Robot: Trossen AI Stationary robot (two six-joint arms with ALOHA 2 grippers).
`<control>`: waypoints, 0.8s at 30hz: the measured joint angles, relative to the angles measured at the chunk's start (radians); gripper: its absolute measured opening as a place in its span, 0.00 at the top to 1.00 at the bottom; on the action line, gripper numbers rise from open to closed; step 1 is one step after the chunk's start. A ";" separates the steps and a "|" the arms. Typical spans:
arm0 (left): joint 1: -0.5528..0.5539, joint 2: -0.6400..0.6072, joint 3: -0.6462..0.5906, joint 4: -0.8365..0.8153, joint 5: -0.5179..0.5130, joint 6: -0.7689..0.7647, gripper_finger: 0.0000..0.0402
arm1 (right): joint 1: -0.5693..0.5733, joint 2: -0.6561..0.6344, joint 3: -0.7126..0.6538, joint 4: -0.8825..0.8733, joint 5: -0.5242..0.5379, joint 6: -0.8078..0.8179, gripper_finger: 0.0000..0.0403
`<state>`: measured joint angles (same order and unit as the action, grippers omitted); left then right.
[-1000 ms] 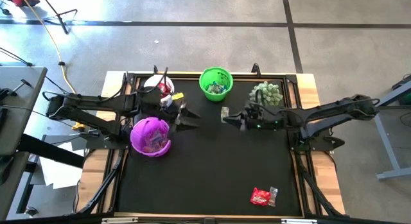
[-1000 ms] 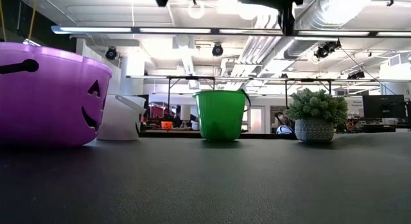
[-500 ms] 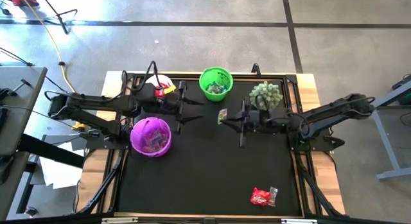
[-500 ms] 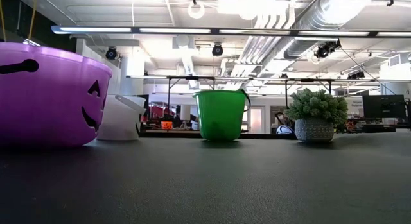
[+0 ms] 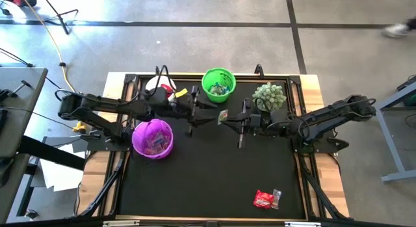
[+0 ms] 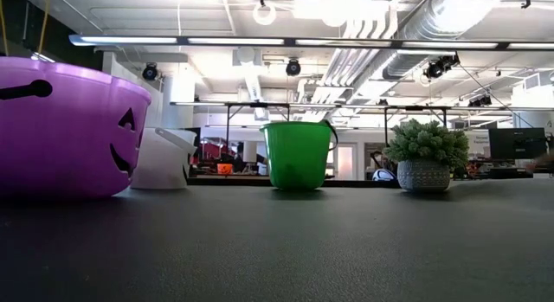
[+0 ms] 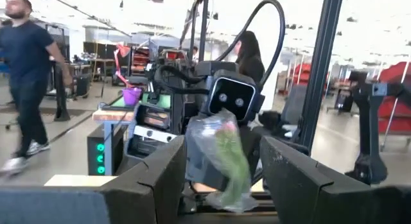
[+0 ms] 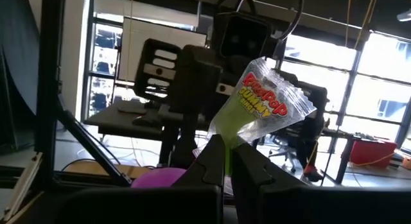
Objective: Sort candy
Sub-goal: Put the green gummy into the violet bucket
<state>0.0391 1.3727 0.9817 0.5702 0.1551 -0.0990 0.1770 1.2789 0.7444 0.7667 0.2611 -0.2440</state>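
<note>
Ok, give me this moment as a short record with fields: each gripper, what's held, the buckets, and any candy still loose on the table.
right gripper: shut on the candy packet, mid-table beside the green bucket
left gripper: open, facing the packet, nothing held
purple bucket: left side, candy inside
white bucket: back left, red candy inside
loose candy: red and silvery pieces, front right
potted plant: back right

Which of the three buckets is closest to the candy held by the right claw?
The green bucket: the candy packet pinched in the right claw hangs just beside it; the purple bucket and the white one lie farther left.
</note>
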 joint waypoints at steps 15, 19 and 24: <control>0.000 0.093 0.000 0.139 0.027 -0.109 0.55 | -0.027 0.000 0.000 -0.003 0.001 0.010 1.00; 0.000 0.096 0.000 0.140 0.035 -0.109 0.60 | -0.027 0.000 0.000 -0.004 0.001 0.010 1.00; 0.000 0.097 0.000 0.139 0.042 -0.109 0.77 | -0.027 0.000 0.000 -0.002 0.000 0.011 1.00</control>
<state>0.0391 1.4696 0.9813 0.7094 0.1970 -0.2085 0.1505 1.2785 0.7448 0.7642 0.2608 -0.2333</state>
